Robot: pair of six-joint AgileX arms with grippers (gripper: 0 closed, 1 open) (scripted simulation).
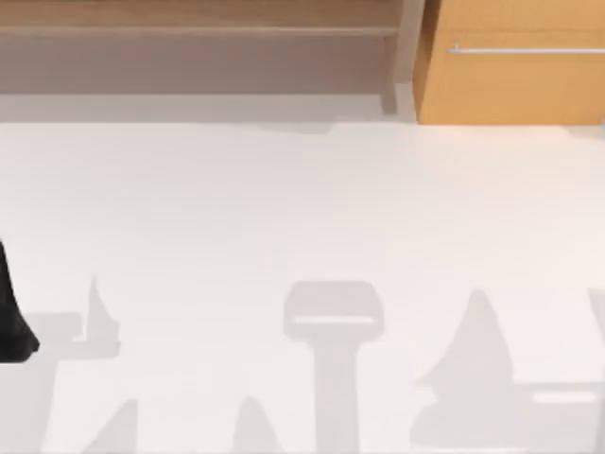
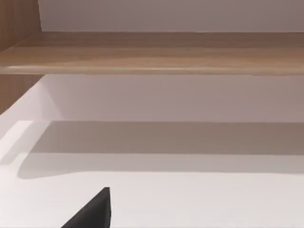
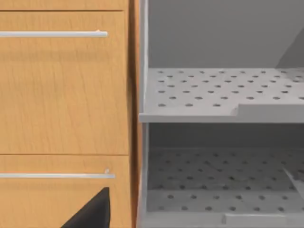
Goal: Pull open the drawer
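The drawer (image 1: 515,85) is an orange-tan wooden front with a thin silver bar handle (image 1: 525,49), at the back right of the table. It sits flush in its cabinet. In the right wrist view two such fronts are stacked, an upper one (image 3: 61,90) and a lower one (image 3: 57,199), each with a silver handle (image 3: 52,34). A black part of my right gripper (image 3: 92,211) shows close in front of the lower front, apart from both handles. A dark part of my left arm (image 1: 14,312) sits at the table's left edge, and my left gripper (image 2: 92,211) faces the shelf unit.
A duller brown wooden shelf unit (image 1: 198,47) runs along the back left, with its board (image 2: 152,57) above the white table (image 1: 302,208). Beside the drawers stand grey perforated shelves (image 3: 218,95). Arm shadows lie across the table's front.
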